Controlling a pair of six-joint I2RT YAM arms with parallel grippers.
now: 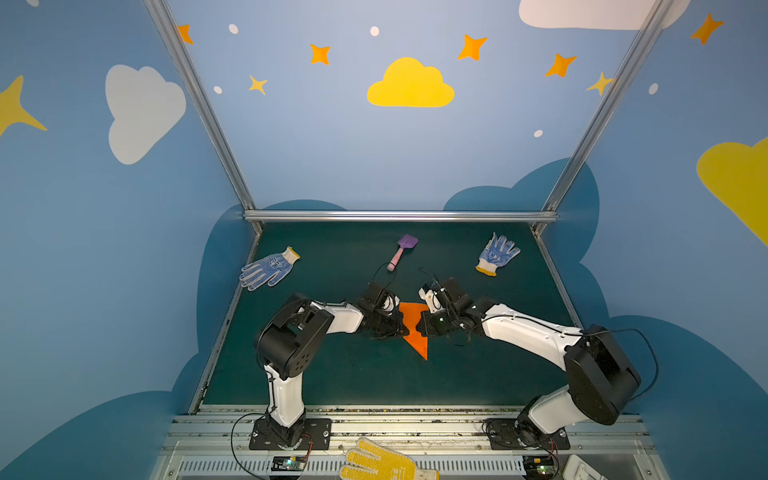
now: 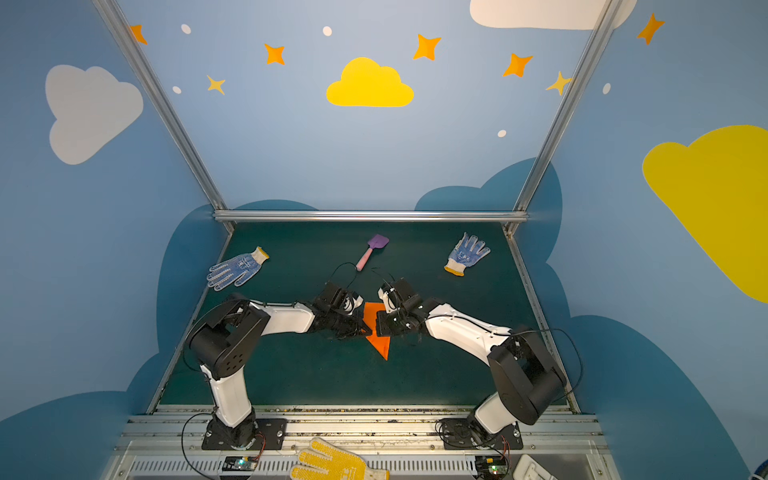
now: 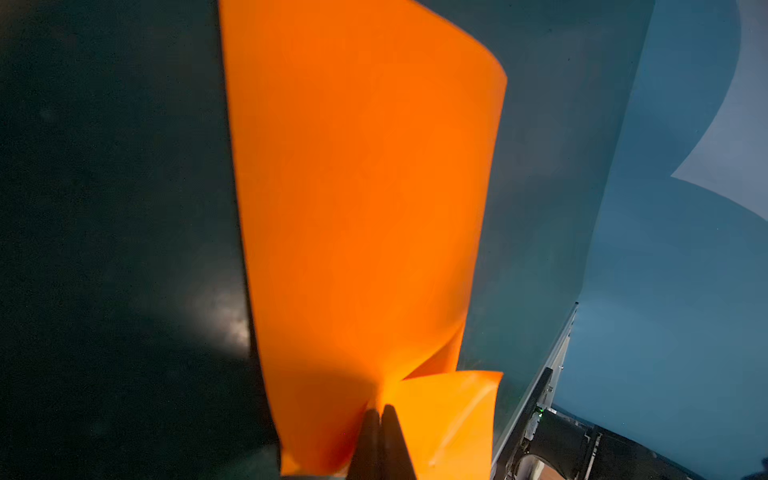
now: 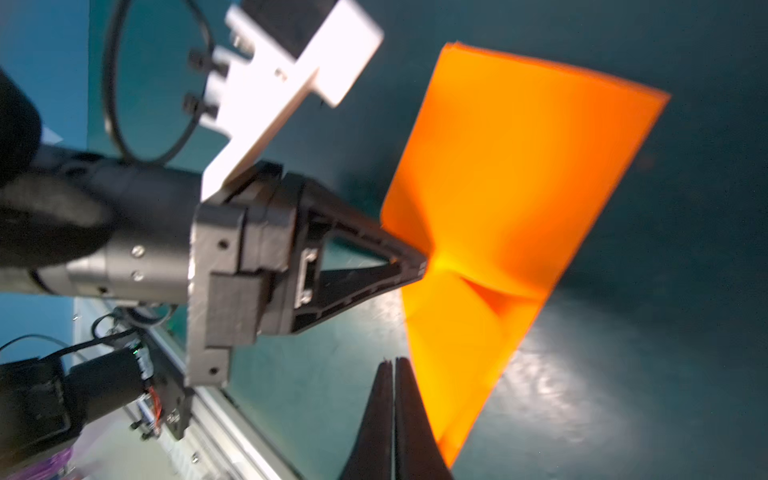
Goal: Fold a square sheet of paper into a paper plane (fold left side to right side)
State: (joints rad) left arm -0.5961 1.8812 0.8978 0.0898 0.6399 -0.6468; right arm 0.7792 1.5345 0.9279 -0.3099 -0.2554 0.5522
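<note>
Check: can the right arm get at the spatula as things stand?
Probably yes. The spatula lies on bare mat well behind the right fingers, part of the paper between them. Those fingers are shut and look empty; the left fingers hold the paper.

Paper between left gripper and right gripper, spatula behind

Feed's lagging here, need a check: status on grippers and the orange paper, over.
Left gripper shut on folded orange paper. Right gripper shut beside its edge, no grip seen. Spatula farther back, apart.
</note>
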